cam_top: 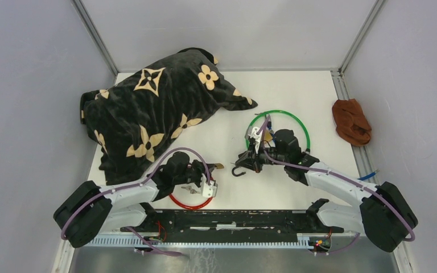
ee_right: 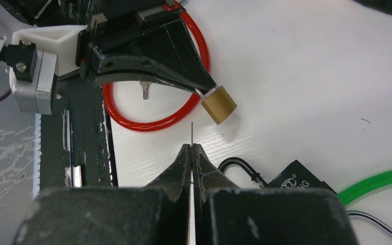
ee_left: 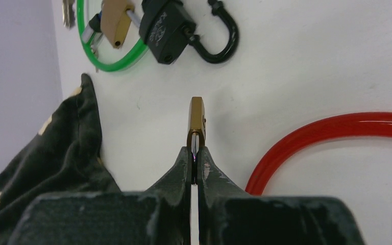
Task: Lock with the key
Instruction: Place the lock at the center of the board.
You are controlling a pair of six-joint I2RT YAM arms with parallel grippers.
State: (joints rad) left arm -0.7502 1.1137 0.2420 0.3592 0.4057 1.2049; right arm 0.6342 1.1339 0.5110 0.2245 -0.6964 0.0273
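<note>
My left gripper [ee_left: 196, 153] is shut on the shackle of a small brass padlock [ee_left: 196, 120] and holds it just above the table; the padlock also shows in the right wrist view [ee_right: 218, 104] and the top view [cam_top: 219, 166]. My right gripper [ee_right: 191, 148] is shut on a thin key [ee_right: 191, 133], seen edge-on and pointing towards the brass padlock a short way off. A black padlock [ee_right: 296, 178] with an open shackle lies on the table under my right gripper [cam_top: 247, 160]; it also shows in the left wrist view [ee_left: 166, 30].
A red cable ring [cam_top: 190, 202] lies under the left gripper with a loose key [ee_right: 144, 91] inside it. A green cable ring [cam_top: 279, 114] holds another brass padlock [ee_left: 116, 20]. A black flowered blanket [cam_top: 148, 108] lies at the back left, and a brown cloth [cam_top: 351, 120] at the right.
</note>
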